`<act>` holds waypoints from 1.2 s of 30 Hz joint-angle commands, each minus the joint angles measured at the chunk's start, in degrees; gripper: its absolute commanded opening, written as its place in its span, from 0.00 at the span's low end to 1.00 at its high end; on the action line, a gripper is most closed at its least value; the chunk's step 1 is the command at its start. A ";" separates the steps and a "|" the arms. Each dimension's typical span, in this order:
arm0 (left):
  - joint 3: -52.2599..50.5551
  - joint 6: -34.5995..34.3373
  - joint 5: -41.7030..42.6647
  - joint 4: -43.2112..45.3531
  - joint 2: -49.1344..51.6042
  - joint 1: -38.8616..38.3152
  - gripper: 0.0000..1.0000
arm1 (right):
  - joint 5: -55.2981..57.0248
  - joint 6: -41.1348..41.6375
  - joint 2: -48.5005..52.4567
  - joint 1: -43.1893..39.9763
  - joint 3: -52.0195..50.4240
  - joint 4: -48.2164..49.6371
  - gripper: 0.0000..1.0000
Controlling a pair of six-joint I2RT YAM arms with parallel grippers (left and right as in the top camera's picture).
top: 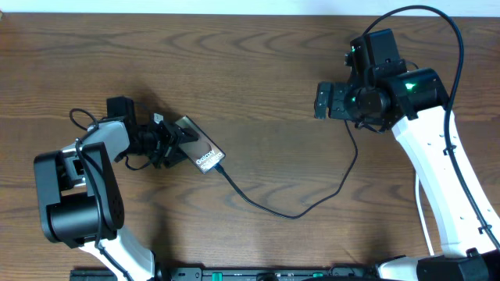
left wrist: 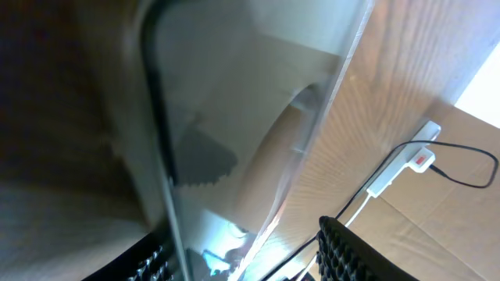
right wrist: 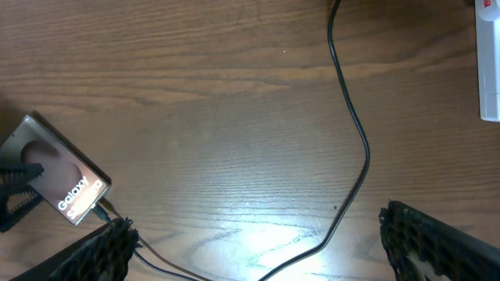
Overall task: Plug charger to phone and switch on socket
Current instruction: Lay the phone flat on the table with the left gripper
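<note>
Overhead: left gripper [top: 176, 143] clamped on one end of the phone [top: 201, 148], jaws part closed around it. Phone sits left of centre on the wood table [top: 234, 55] and looks tilted. White "Galaxy" readable on its front, the smaller line under it too small to read. Charger [top: 297, 216] meets the phone's far end, loops down across the table, then climbs toward the right arm. Right gripper [top: 319, 101] is up at the right, jaws spread wide, nothing in them, well apart from the phone. Socket not seen in this view

Left wrist: phone [left wrist: 234, 117] fills most of the frame, very close and blurred, glossy, no text legible. It sits between the ribbed fingers [left wrist: 351, 254]. Socket [left wrist: 410, 160] is far off at the right, white with a red mark, and a black cable loops beside it

Right wrist: phone [right wrist: 55, 176] at the left edge, "Galaxy" clear, second line unreadable. Cable tip is at its lower corner; can't tell if it's fully seated. Charger [right wrist: 355, 140] runs down the middle of the table. Socket [right wrist: 490, 70] is cut off at the right edge, with a red mark at its top. Black fingers [right wrist: 437, 234] stand wide apart at the bottom corners, holding nothing
</note>
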 commanded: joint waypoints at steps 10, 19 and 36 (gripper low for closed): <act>-4.83 0.55 -26.05 -3.76 6.14 0.35 0.57 | 0.90 -0.37 -0.57 -0.04 0.76 -0.02 0.99; -4.83 0.57 -26.16 -5.73 6.14 0.33 0.57 | 0.90 -0.37 -0.57 -0.04 0.76 -0.02 0.99; -4.83 0.59 -26.16 -6.54 6.12 0.35 0.57 | 1.36 -0.39 -0.57 -0.04 0.76 -0.02 0.99</act>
